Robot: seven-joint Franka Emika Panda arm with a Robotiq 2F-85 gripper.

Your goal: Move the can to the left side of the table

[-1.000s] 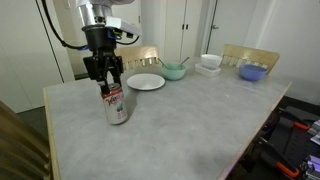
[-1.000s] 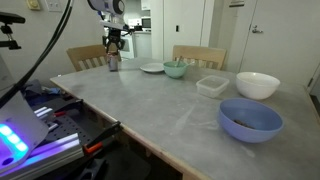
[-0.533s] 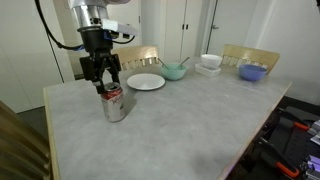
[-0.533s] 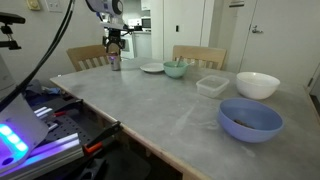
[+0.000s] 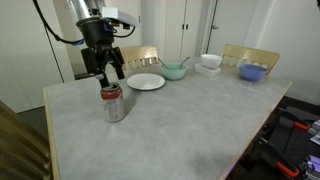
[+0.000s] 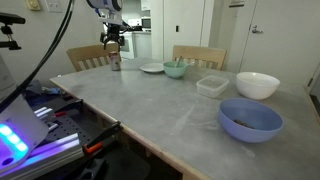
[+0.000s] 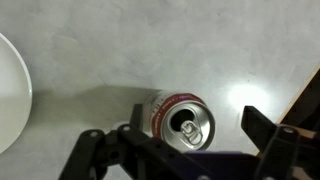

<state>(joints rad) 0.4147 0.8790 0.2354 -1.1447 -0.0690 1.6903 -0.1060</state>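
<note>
Tool (image 5: pixel 108 78): hangs directly above the can, fingers spread apart, nothing gripped.
Can, place: the can (image 7: pixel 182 122) is stood upright on the counter (image 5: pixel 180 120), straight below the tool. In the wrist view it is framed between the two fingers and touched by neither.
Risk, clipping: the can could be tipped if the tool is swung sideways while low, since a finger would catch the rim. A light, narrow can is judged easy to topple.
Risk, spill: a dark opening is seen in the lid, so any contents could be spilled by a knock. Whether anything is inside cannot be told.
Risk, edge: the wooden edging is seen just beyond one finger in the wrist view, so a toppled can could be rolled off the counter.
Can, look: silver lid and body, with a red band at the rim and red markings on the side.
Plate: a white plate (image 5: pixel 146 82) is set near, beyond the can.
Bowls: a teal bowl (image 5: pixel 174 71), a white bowl (image 5: pixel 210 62) and a blue bowl (image 5: pixel 252 72) are placed well apart from the tool, towards the far end.
</note>
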